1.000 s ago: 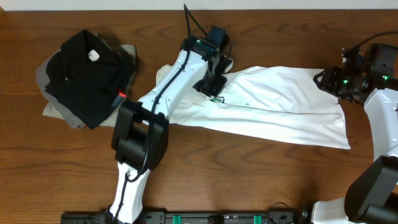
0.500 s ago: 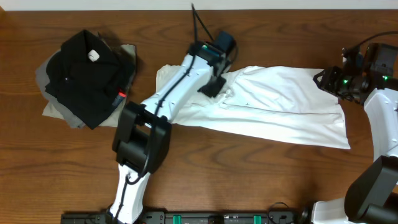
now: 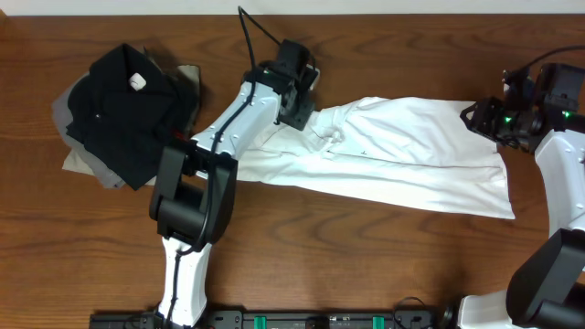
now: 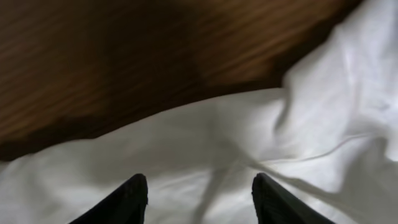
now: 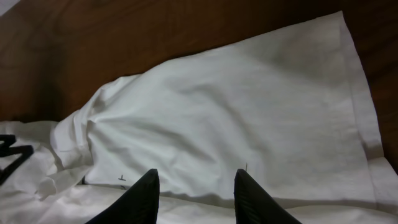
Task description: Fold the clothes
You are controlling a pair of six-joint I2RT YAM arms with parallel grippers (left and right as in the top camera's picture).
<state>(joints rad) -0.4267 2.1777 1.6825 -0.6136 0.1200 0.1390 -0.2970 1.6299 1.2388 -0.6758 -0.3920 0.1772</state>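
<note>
Dark brown wooden counter [image 3: 366,265] fills the scene. The white short-sleeved cotton T-shirt [image 3: 411,160] lies across it as one long band. Its long axis runs from the left hand [image 4: 199,196] straight across to the right hand [image 5: 198,190], so each arm has one end of it within reach.

The left hand hangs over the bunched, wrinkled end. Its fingers [image 4: 134,199] are moderately apart with nothing between them and cloth directly below. The right hand sits at the flatter end, just beside a corner of the straight hem. Its fingers [image 5: 146,193] are part-way apart and empty, and the shirt stretches away ahead of them.

Judging by this, a lengthwise fold would bring one end toward the other hand. A folded black garment with a white tag [image 3: 123,110] lies on the left hand's outer side, apart from the shirt.
</note>
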